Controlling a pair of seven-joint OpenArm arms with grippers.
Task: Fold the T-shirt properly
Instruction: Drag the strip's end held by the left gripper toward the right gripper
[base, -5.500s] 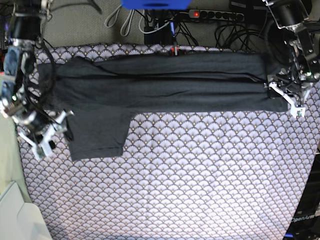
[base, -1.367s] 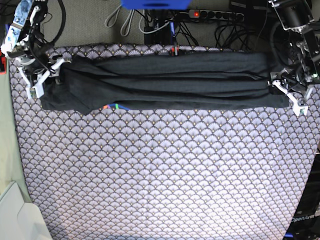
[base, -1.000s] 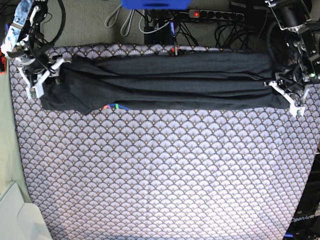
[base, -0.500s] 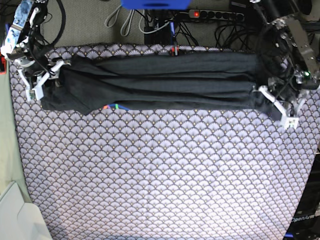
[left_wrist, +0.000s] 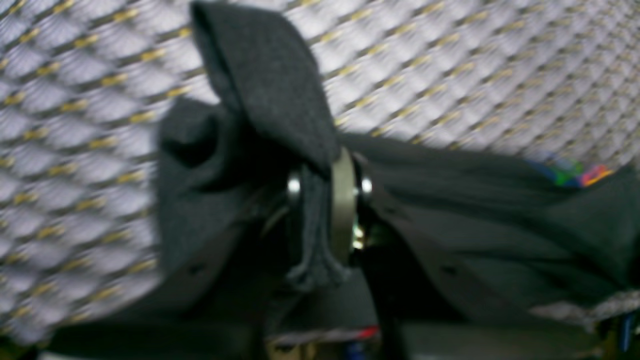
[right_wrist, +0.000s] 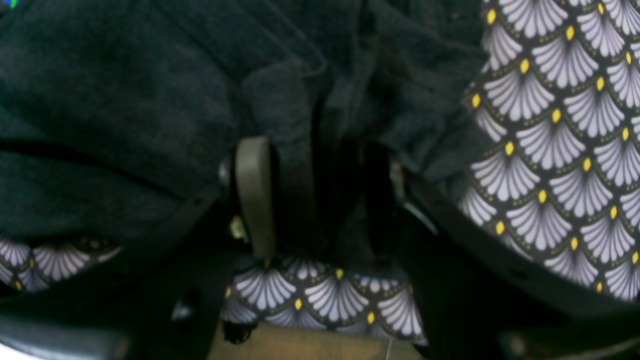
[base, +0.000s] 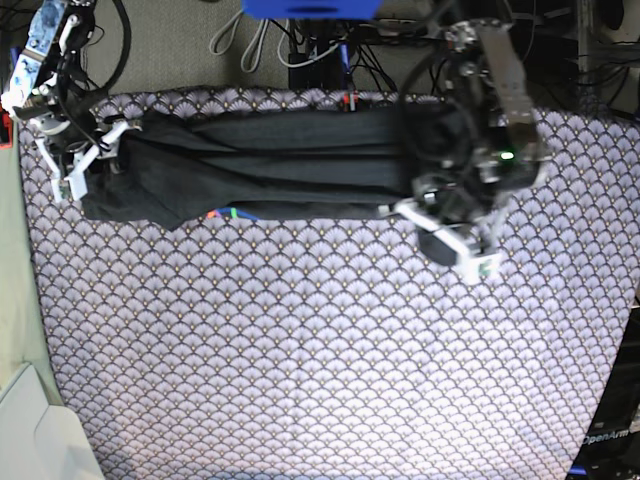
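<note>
The dark T-shirt (base: 270, 165) lies as a long folded band across the far part of the table. At its right end my left gripper (base: 447, 238) is shut on the cloth and holds that end raised, doubled back over the band. The left wrist view shows the T-shirt (left_wrist: 270, 75) pinched between the pads of my left gripper (left_wrist: 325, 200), and a bit of rainbow print (left_wrist: 570, 175) behind. My right gripper (base: 85, 155) is at the band's left end. There its jaws (right_wrist: 320, 195) stand apart around a bunched edge of the T-shirt (right_wrist: 125, 75).
The purple-white scallop cloth (base: 320, 350) covers the table. Behind the far edge lie a power strip (base: 430, 30), cables (base: 240, 40) and a blue object (base: 310, 8). A pale box corner (base: 30, 430) sits at the bottom left.
My left gripper has swung well to the left and slightly toward the front, dragging the shirt's right end with it, so the band is shorter. The right gripper has moved toward the far side.
</note>
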